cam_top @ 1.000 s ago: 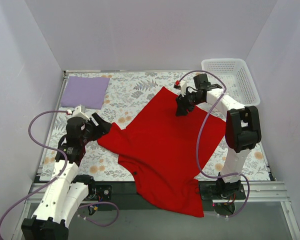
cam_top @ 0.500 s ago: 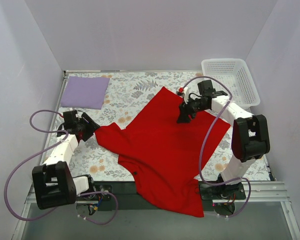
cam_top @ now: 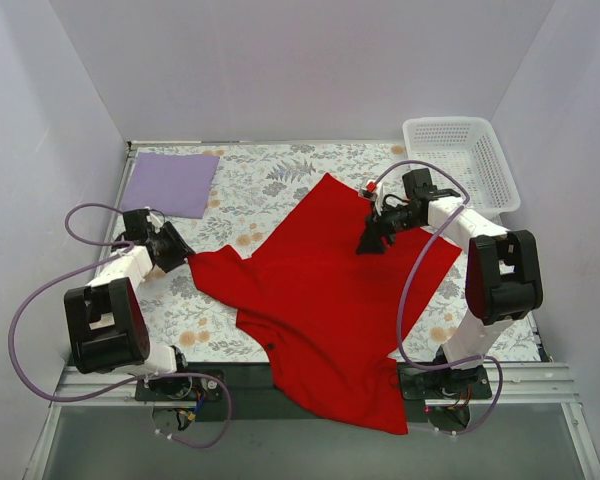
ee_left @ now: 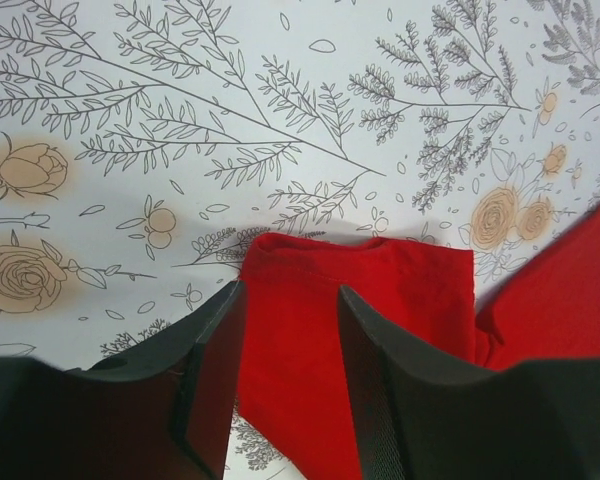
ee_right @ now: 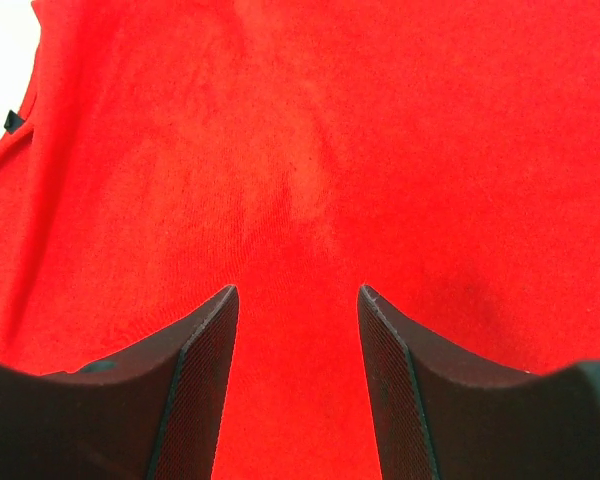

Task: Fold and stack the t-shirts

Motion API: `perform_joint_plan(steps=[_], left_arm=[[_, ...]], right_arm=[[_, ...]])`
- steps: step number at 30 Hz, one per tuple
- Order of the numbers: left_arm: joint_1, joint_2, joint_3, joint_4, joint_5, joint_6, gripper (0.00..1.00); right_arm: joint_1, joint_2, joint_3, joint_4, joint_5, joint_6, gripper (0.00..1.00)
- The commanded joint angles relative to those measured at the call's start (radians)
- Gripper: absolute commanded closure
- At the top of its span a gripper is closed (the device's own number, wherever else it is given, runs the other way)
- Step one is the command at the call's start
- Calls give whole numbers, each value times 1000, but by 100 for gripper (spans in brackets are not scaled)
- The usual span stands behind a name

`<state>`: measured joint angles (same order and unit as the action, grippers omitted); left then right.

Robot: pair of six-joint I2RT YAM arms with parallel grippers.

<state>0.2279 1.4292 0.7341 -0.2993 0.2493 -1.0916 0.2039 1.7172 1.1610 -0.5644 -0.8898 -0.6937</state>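
Observation:
The red t-shirt (cam_top: 325, 290) lies spread at a slant across the flowered table, its lower part hanging over the near edge. The left sleeve (ee_left: 370, 275) points left. My left gripper (cam_top: 176, 247) sits low at that sleeve's end. In the left wrist view its jaws (ee_left: 290, 290) stand over the sleeve's end, red cloth filling the gap and running on past the right finger. Over the shirt's upper right part my right gripper (cam_top: 368, 243) hovers open; the right wrist view shows only red cloth (ee_right: 300, 130) between its tips (ee_right: 295, 290). The lavender t-shirt (cam_top: 170, 184) lies folded flat at the back left.
A white mesh basket (cam_top: 462, 160) stands at the back right corner. White walls close in the table on three sides. The flowered tablecloth (cam_top: 270, 180) shows bare between the two shirts.
My left arm has swung out to the left and laid its gripper low at the sleeve tip, its jaws narrowing over the cloth. The right gripper drifted slightly toward the near edge over the shirt.

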Motion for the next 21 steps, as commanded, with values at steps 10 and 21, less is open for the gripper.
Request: perform_joint_plan(steps=[10,21], left_arm=[[2,88,44,-14,-1,65,63],[-1,191,65,-27,-16,61,78]], right_arm=[[-34,1,-18,3,-75,-29,42],[-57,5,-17,-2,-83,-32,42]])
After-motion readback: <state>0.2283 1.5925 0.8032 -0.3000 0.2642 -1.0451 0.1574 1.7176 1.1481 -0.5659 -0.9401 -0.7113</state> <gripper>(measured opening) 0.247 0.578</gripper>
